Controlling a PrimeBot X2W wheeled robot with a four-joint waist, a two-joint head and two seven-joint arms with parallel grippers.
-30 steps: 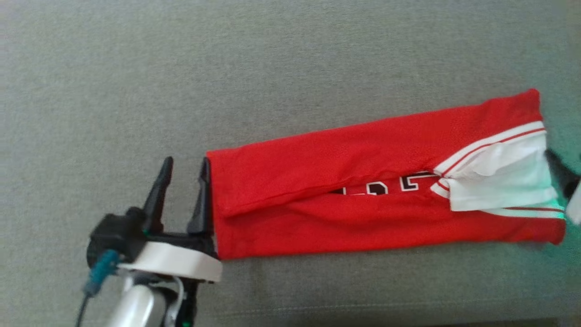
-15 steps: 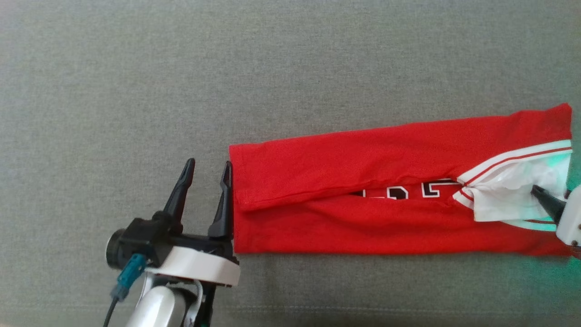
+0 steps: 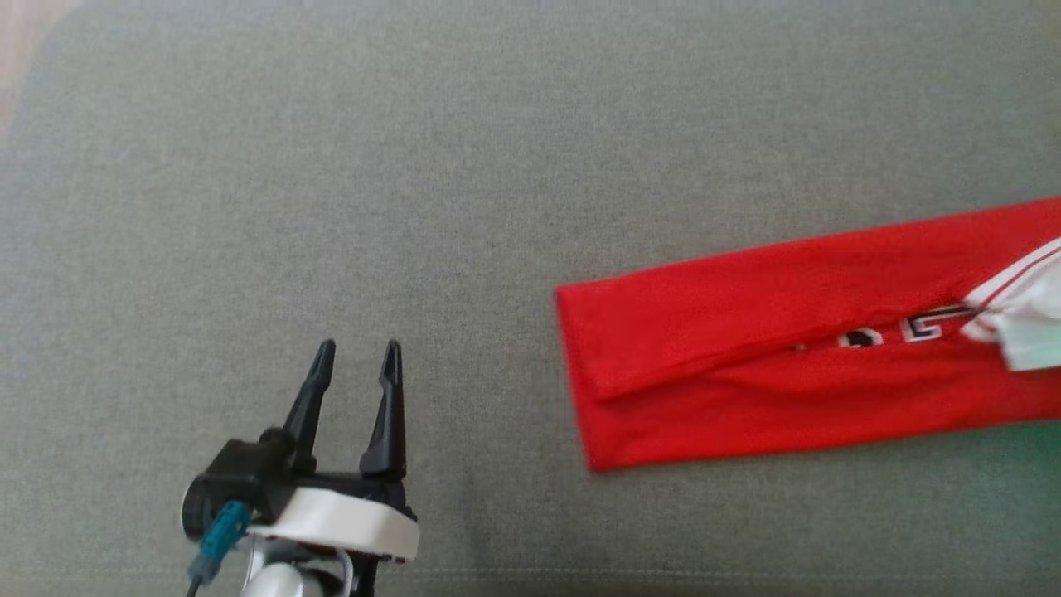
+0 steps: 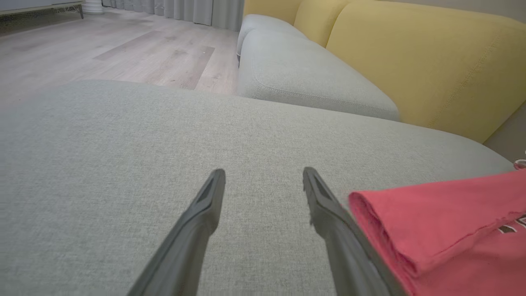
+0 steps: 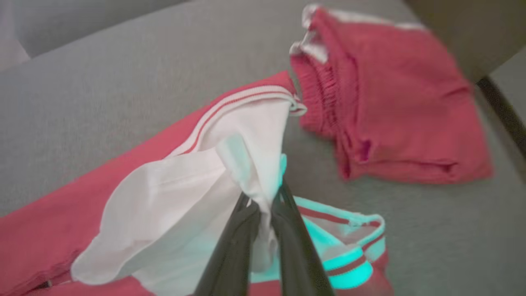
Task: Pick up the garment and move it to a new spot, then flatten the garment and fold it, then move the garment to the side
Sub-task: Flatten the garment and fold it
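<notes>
Head view: the jersey (image 3: 746, 365) lies folded into a long red band on the grey cushion (image 3: 414, 166). It runs from mid-frame off the right edge, tilted so that its right end sits higher. Its upper layer laps over the lower one, and bits of black-and-white lettering show in the slit between them. White fabric with red-striped trim shows at the far right. The left gripper (image 3: 359, 348) sits at the lower left with its fingers pointing up the view. They are spread apart with nothing between them, well clear of the jersey's folded left end.

In the left wrist view the two fingers stand apart over bare cushion, and the jersey's folded end shows past the right-hand finger. Beyond lie a second cushion (image 4: 296, 78), a yellow backrest (image 4: 411, 61) and a wood floor (image 4: 102, 45).

In the right wrist view the right gripper (image 5: 265, 197) has its fingers pressed together on the white fabric at the jersey's end, which bunches up at the pinch. A teal glow lies on the trim just below. Folded red shorts (image 5: 390, 123) rest on the cushion near that end, with a narrow strip of grey between them
</notes>
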